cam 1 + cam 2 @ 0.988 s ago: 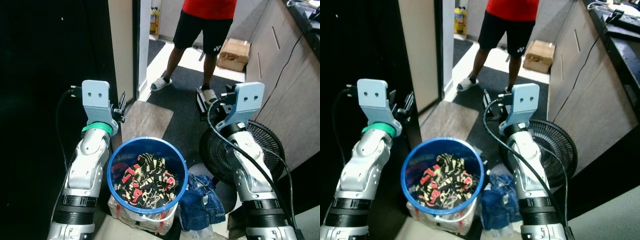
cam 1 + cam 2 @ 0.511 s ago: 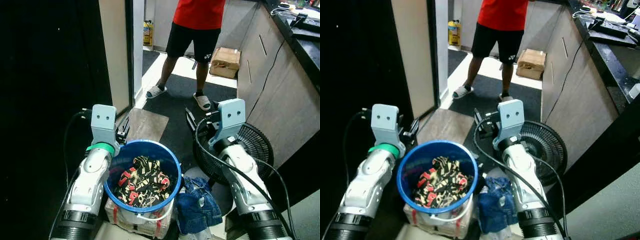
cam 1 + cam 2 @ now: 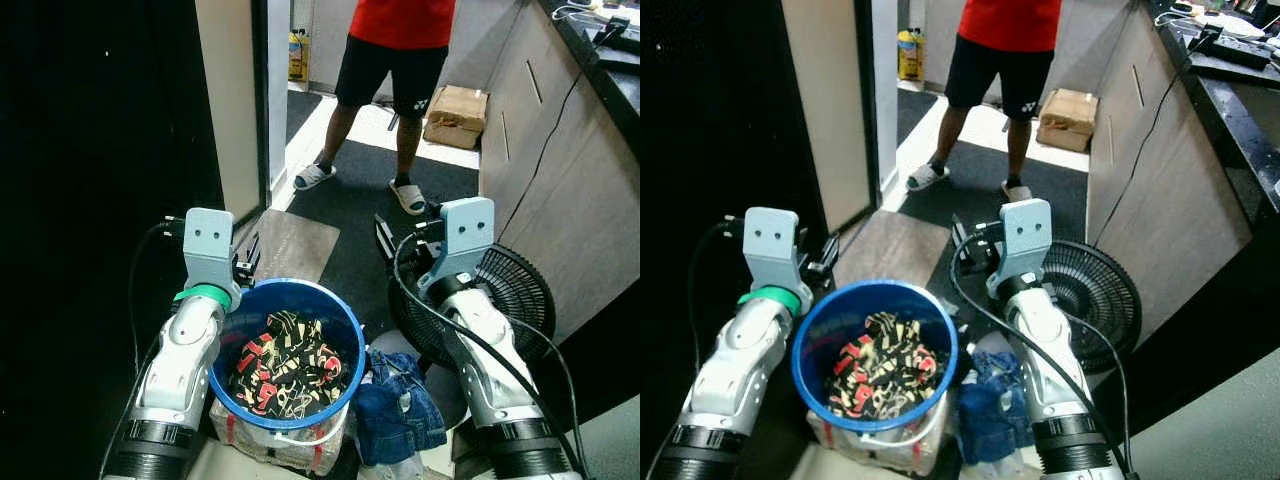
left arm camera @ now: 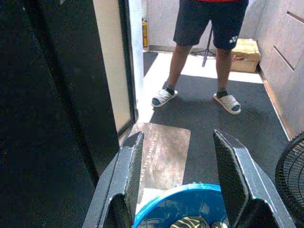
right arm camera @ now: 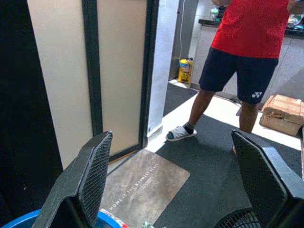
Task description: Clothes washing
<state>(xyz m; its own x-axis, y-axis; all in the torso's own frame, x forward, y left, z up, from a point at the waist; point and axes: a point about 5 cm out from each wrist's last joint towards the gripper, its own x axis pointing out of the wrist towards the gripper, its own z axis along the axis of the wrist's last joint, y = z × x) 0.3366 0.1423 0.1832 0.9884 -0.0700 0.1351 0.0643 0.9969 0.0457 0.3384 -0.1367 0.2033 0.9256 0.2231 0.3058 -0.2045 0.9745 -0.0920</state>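
Left hand (image 4: 178, 178): fingers spread wide, holding nothing, touching nothing. It is raised at about 10 o'clock off the blue bucket (image 3: 288, 352), with the bucket's rim just below and beyond its fingertips in the left wrist view.

Right hand (image 5: 183, 183): fingers likewise spread wide and empty. It stands at about 2 o'clock from the bucket, over the black fan (image 3: 500, 300) lying on the floor, and sits further from the bucket's rim than the left hand does.

Governing relation: the bucket lies between the two arms, low and close to the robot's body, nearer the left arm. The bucket is round, so no long axis applies; its mouth faces straight up. Judgement: the left hand is the better placed for a first reach, and either hand must come back and down to get to the load.

The load: a patterned garment (image 3: 290, 362), black with red and cream, lies heaped inside the bucket below the rim. A second item, denim clothing (image 3: 402, 400), lies on the floor just beside the bucket at about 3 o'clock, touching or nearly touching its wall; which cannot be told.

Further off: a brown doormat (image 3: 292, 243) at 12 o'clock from the bucket, then a person (image 3: 396, 60) in a red top and dark shorts standing on the dark floor, with a cardboard box (image 3: 455, 102) beyond. No washing machine can be identified.
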